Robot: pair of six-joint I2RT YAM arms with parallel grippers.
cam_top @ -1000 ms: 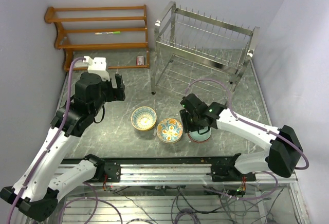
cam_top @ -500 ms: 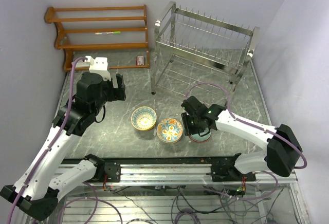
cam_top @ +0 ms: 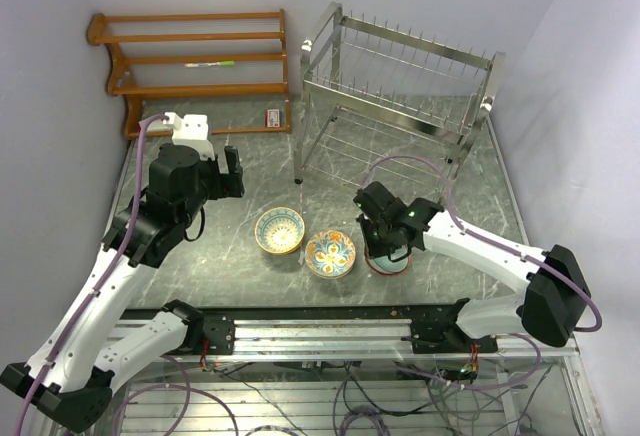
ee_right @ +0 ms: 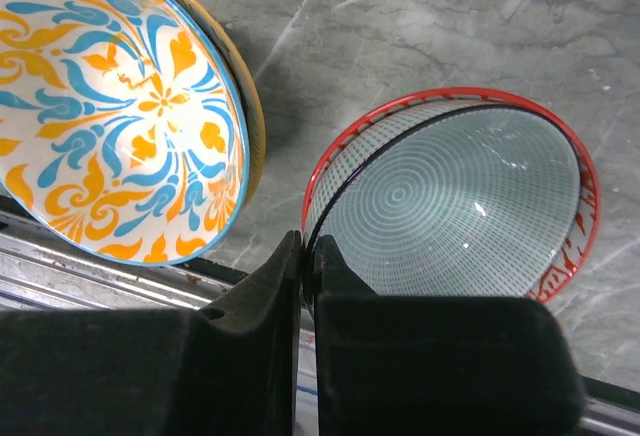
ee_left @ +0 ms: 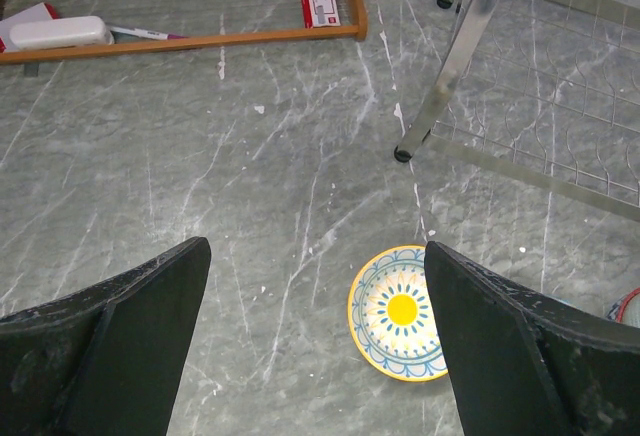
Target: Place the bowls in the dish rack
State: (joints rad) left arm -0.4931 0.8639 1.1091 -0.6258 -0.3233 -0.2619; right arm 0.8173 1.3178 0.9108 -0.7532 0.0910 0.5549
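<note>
A yellow-teal bowl (cam_top: 279,230) and a blue-orange floral bowl (cam_top: 330,253) sit upright on the grey marble table, side by side. Two nested bowls (cam_top: 390,265), a dark-rimmed pale teal one inside a red-rimmed one, sit right of them. My right gripper (ee_right: 305,246) is shut on the inner one's near rim, one finger inside and one outside; it shows from above too (cam_top: 385,244). The floral bowl (ee_right: 120,116) lies just left of it. My left gripper (ee_left: 315,248) is open and empty, hovering above the table up-left of the yellow-teal bowl (ee_left: 400,311). The silver dish rack (cam_top: 400,86) stands at the back right.
A brown wooden shelf (cam_top: 190,56) stands at the back left, with a small red-and-white box (cam_top: 272,118) by its foot. The rack's front left leg (ee_left: 455,66) and lower wire tier (ee_left: 560,146) are near the left gripper. Walls close in on both sides.
My right gripper has shifted slightly to the right at the nested bowls. The left arm has hardly moved. The other two bowls have not moved.
</note>
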